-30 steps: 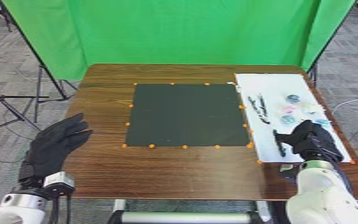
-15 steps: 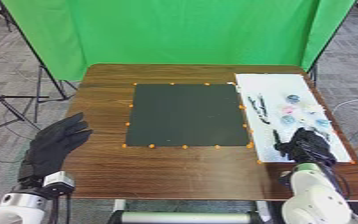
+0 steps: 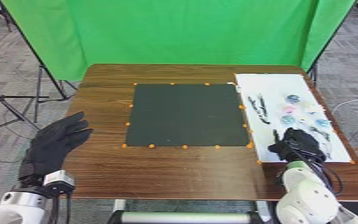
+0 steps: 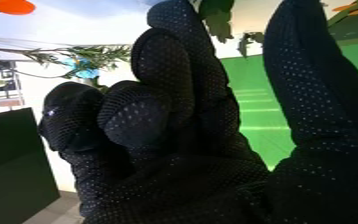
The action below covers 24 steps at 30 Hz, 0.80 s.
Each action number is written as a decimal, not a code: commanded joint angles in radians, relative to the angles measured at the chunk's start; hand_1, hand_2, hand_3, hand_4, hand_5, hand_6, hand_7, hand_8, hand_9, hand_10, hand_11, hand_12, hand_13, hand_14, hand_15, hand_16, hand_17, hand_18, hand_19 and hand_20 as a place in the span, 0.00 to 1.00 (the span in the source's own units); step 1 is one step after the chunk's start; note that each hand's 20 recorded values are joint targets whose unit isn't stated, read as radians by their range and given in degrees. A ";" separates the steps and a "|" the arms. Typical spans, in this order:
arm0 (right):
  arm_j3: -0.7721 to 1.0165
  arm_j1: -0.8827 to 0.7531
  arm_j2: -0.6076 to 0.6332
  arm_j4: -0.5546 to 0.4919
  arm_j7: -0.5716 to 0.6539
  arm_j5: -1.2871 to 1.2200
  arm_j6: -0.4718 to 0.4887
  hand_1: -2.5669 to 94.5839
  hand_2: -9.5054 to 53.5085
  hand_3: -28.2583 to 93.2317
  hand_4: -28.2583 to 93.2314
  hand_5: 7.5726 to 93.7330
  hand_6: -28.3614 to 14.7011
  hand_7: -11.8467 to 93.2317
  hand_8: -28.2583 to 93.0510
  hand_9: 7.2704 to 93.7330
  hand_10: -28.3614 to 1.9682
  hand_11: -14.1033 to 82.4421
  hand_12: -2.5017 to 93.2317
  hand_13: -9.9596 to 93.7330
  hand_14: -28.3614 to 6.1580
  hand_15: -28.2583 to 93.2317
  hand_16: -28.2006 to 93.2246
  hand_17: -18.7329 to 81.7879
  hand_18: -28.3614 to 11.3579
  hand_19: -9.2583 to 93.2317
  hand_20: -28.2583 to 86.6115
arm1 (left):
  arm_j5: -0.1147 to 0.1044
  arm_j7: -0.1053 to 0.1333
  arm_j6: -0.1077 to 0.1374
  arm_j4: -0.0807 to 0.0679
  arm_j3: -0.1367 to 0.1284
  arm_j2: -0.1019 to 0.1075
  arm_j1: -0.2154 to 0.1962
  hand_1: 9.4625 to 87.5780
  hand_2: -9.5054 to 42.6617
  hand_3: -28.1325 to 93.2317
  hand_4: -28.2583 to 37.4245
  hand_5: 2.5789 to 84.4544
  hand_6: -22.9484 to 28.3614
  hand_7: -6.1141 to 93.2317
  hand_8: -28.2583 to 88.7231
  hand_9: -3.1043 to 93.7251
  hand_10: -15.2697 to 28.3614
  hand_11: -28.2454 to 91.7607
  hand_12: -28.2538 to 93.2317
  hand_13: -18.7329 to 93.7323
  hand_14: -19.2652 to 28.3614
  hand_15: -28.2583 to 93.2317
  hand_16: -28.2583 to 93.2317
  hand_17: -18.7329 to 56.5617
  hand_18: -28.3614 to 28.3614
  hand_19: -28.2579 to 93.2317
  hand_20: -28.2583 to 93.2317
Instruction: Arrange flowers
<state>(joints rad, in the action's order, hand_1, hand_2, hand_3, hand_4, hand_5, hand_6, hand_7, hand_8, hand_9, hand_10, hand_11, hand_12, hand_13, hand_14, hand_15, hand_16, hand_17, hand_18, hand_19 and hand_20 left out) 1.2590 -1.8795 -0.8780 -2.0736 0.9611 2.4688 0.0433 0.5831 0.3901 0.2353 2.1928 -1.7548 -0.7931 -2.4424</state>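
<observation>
The right hand, thumb and fingers apart, is hovering over one white board bearing five flowers. The left hand is hanging open.

Watching the right robot hand up close: thumb extending well apart, some fingers bending. Beyond them I'm seeing a leafy stem showing near a blue flower; green curtain is filling the thumb gap.
</observation>
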 commanded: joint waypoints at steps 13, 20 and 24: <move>-0.043 -0.042 -0.025 0.057 0.018 0.012 0.150 0.42 0.00 0.83 0.03 0.80 0.50 0.39 0.16 0.75 0.37 0.78 0.33 0.80 0.48 0.88 0.44 0.78 0.34 1.00 0.58 | 0.007 -0.014 -0.016 0.008 -0.016 -0.013 -0.008 0.21 0.25 0.90 0.09 0.47 0.66 0.23 0.15 0.40 0.81 0.49 0.31 0.36 0.96 0.71 0.13 0.12 0.88 0.71 0.28; -0.059 -0.038 -0.039 0.089 0.016 0.009 0.190 0.50 0.00 0.81 0.00 0.83 0.52 0.38 0.34 0.79 0.42 0.77 0.34 0.83 0.51 0.87 0.45 0.78 0.30 1.00 0.62 | 0.006 -0.016 -0.016 0.009 -0.019 -0.014 -0.011 0.21 0.25 0.90 0.09 0.47 0.66 0.23 0.15 0.40 0.82 0.49 0.31 0.36 0.96 0.71 0.13 0.12 0.88 0.71 0.28; -0.062 -0.030 -0.046 0.097 0.018 0.005 0.194 0.55 0.00 0.79 0.00 0.86 0.55 0.39 0.35 0.81 0.46 0.77 0.34 0.84 0.53 0.87 0.45 0.79 0.28 1.00 0.63 | 0.008 -0.022 -0.016 0.009 -0.021 -0.017 -0.008 0.21 0.25 0.90 0.09 0.47 0.66 0.23 0.15 0.40 0.82 0.49 0.31 0.36 0.96 0.72 0.13 0.12 0.88 0.71 0.28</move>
<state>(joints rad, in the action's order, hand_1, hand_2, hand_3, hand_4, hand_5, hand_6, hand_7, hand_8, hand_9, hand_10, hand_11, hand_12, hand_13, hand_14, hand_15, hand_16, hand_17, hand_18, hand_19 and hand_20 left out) 1.2496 -1.8487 -0.8959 -2.0587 0.9646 2.5185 0.1714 0.5842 0.3827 0.2310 2.1934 -1.7682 -0.7989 -2.4449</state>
